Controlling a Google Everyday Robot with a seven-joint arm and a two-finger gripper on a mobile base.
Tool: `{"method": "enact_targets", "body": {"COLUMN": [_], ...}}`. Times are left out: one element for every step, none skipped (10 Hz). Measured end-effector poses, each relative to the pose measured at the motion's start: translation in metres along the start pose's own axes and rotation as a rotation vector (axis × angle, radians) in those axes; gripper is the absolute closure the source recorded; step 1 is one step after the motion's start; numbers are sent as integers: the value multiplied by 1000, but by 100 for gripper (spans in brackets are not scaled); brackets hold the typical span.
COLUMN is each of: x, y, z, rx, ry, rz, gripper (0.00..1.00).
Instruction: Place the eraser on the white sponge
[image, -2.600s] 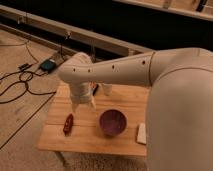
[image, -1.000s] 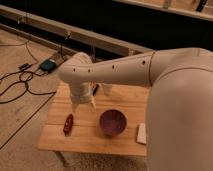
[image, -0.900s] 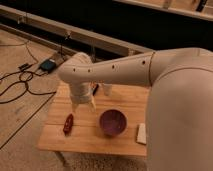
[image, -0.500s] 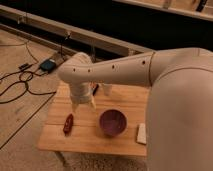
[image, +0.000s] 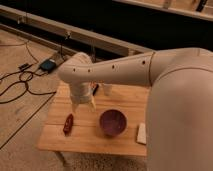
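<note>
Camera view: the purple bowl (image: 112, 123) sits near the middle of the wooden table (image: 95, 142) and serves as the anchor here. The gripper (image: 83, 106) hangs fingers-down over the table, left of the bowl as seen and slightly behind it. Its fingers (image: 75, 107) are apart with nothing visible between them, a stance that I judge suits coming down on something flat. The eraser (image: 95, 90) seems to be the small dark patch with a reddish edge behind the bowl, just beside the wrist and the translucent cup (image: 106, 89). The arm hides most of it, so I am not sure. The white sponge (image: 142, 133) lies flat to the bowl's right, apart from it and bare on top, so the drop spot looks free. A slim dark-red object (image: 68, 123) lies left of the bowl, nearer the camera than the gripper, and is best avoided.
</note>
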Motion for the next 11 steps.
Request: {"method": "enact_targets", "body": {"x": [0,0,-1,-3,-4,-5,-5,-4,-3,-2,0], "y": [0,-1,-2,-2,-1,0,0,-1,-1,-1,-1], "z": [0,0,0,-1,-1,-1,-1,0,0,0,1], "rx": [0,5,19,28,32,45,53,67,85,96,109], "ry": [0,-3,-19,-37,-54,-81,-92,-105,-121,-130,-137], "rz": [-1,-14,-64,-117,-156,-235,-269,-320,-382,-421,-469], "gripper": [35,35,35,35,35,35,35,35,35,35,35]}}
